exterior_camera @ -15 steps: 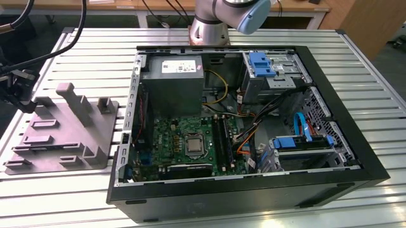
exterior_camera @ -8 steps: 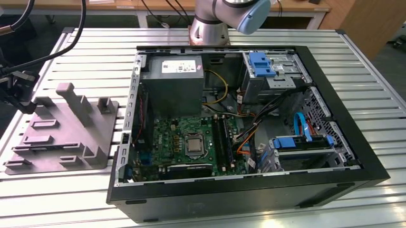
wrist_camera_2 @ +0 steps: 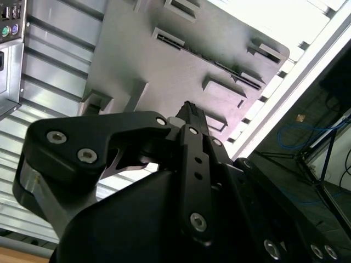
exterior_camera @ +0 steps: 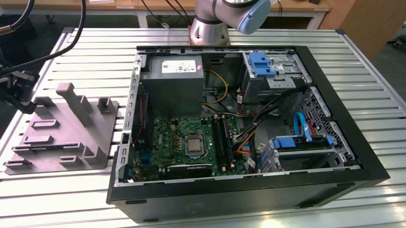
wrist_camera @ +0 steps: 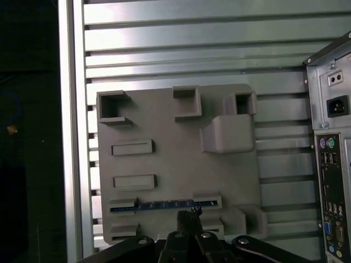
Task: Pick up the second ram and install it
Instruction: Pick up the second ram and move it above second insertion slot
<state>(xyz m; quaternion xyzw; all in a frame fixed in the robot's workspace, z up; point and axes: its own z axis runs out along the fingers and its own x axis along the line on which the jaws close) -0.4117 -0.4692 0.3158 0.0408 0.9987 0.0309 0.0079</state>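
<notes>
Second ram point(wrist_camera: 153, 207) stands on edge in a slot along one edge of the grey holder point(wrist_camera: 175, 148), kept upright for grasping. End effector point(wrist_camera: 186, 218) is poised at the stick. It is shut on nothing, not in contact with the stick. The holder sits near the desk point(wrist_camera: 192, 49) edge.

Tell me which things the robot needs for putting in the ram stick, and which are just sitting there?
For the job: gripper, second ram, grey holder, motherboard.

Just lying about: power supply, blue drive bracket, blue cable.
</notes>
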